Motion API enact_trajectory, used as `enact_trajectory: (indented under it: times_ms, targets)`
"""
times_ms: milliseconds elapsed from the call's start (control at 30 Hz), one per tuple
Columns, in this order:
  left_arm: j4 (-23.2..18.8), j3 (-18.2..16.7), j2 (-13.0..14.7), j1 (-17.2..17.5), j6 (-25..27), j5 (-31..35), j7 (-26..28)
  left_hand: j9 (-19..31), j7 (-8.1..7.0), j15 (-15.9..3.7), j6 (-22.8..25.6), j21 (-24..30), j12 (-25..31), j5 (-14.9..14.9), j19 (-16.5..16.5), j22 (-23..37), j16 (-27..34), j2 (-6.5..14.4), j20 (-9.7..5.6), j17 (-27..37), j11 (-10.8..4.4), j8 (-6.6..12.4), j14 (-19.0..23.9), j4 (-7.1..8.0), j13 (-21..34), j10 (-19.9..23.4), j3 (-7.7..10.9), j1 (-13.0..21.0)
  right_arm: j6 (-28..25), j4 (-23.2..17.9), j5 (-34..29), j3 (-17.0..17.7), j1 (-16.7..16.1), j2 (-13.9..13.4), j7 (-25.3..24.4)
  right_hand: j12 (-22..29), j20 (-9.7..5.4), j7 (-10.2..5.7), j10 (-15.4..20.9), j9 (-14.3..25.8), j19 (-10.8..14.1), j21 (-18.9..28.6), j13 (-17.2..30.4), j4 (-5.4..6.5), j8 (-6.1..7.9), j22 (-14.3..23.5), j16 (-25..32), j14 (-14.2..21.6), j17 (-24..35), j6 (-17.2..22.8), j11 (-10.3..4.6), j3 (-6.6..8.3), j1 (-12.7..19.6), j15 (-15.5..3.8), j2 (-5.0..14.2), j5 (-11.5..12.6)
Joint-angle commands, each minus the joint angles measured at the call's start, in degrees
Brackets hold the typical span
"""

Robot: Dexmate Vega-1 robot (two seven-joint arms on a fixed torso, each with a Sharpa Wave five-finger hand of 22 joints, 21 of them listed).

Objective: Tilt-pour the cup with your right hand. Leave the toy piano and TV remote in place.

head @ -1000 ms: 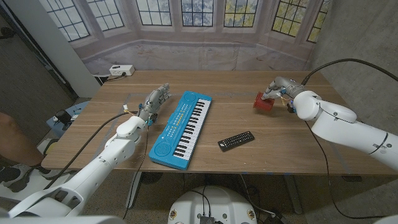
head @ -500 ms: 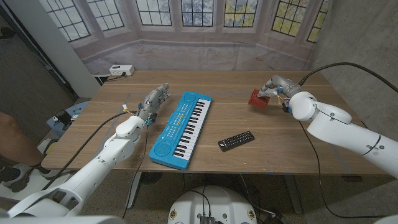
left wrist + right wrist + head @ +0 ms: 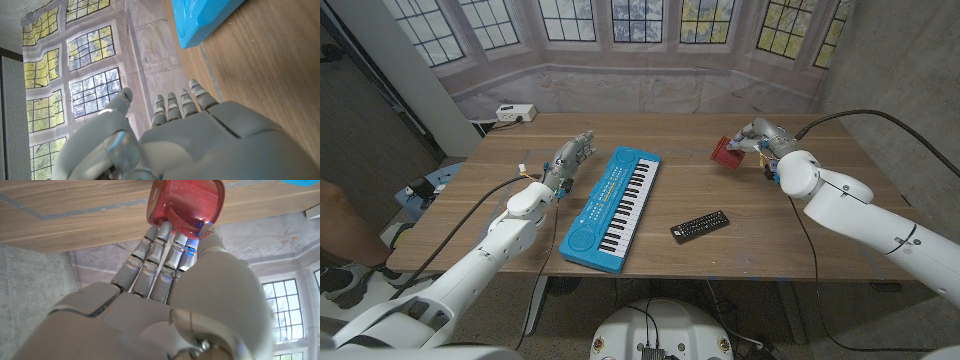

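Observation:
My right hand (image 3: 752, 140) grips a red translucent cup (image 3: 725, 153) and holds it tipped toward the left above the far right part of the table. In the right wrist view the cup (image 3: 186, 204) sits at the tips of that hand's fingers (image 3: 155, 255), off the wood. The blue toy piano (image 3: 614, 205) lies at the table's middle. A black TV remote (image 3: 700, 226) lies to its right, nearer the front edge. My left hand (image 3: 570, 160) hovers above the table left of the piano with fingers apart and nothing in it. The left wrist view shows the piano's corner (image 3: 205, 17) beyond that hand (image 3: 190, 135).
A white power strip (image 3: 514, 113) sits at the table's far left corner. A person's leg (image 3: 340, 225) shows at the left edge of the head view. Windows and a grey wall stand behind the wooden table (image 3: 770, 235).
My right hand has carried the cup leftward and slightly farther back, tipping it more. The left hand, piano and remote have stayed where they were.

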Motion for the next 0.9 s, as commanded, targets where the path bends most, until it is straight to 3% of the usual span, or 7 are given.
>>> enact_trajectory:
  times_ms: [33,267,533,900]
  targets:
    - [0.97,0.33,-0.31,-1.03,0.21,-0.02,-0.76,0.25,0.16,0.04,0.27,-0.3,-0.13,0.25,0.3,0.04,-0.11,0.01,0.14,0.27,0.11,0.01,0.38,0.01,0.16,0.18,0.19,0.4,3.95,2.94,1.02,0.29,-0.4,4.9,-4.68,-0.02,-4.07,0.21,0.31,0.19,0.44,-0.08,0.34,-0.17,0.5,0.28,0.04,0.74,0.16,0.64,0.14,-0.24,0.15,-5.88,0.6,0.43]
    - [1.28,0.36,-0.19,-1.46,0.39,-0.02,-1.13,0.25,0.19,0.05,0.29,-0.31,-0.15,0.25,0.31,0.04,-0.11,-0.01,0.13,0.26,0.09,0.01,0.41,0.01,0.17,0.15,0.18,0.42,7.3,4.94,-0.38,-0.72,-0.2,6.51,-6.79,-0.07,-4.06,0.22,0.36,0.19,0.37,-0.12,0.31,-0.16,0.38,0.28,0.01,0.75,0.18,0.42,0.13,-0.3,0.14,-5.86,0.62,0.41]
    - [1.41,0.41,0.11,-2.28,0.56,0.18,-1.68,0.25,0.27,0.01,0.3,-0.33,-0.15,0.25,0.3,0.04,-0.11,0.01,0.13,0.27,0.09,0.0,0.37,0.03,0.17,0.17,0.17,0.43,11.2,8.07,-3.2,-1.45,-1.02,10.44,-12.73,-0.1,-4.05,0.06,0.33,0.2,0.18,-0.2,0.4,-0.04,0.33,0.27,-0.09,0.69,0.17,0.37,0.25,-0.44,-0.07,-5.72,0.61,0.36]
    - [1.75,0.48,0.41,-3.07,0.85,0.03,-2.81,0.25,0.28,0.08,0.3,-0.35,-0.17,0.24,0.3,0.04,-0.1,-0.01,0.16,0.27,0.14,0.0,0.4,0.05,0.17,0.16,0.16,0.44,14.31,10.86,-3.97,-1.59,-2.24,15.32,-17.23,-0.24,-3.95,0.44,0.29,0.2,0.1,-0.23,0.35,-0.04,0.23,0.26,-0.11,0.72,0.26,0.28,0.28,-0.56,-0.08,-5.84,0.63,0.31]
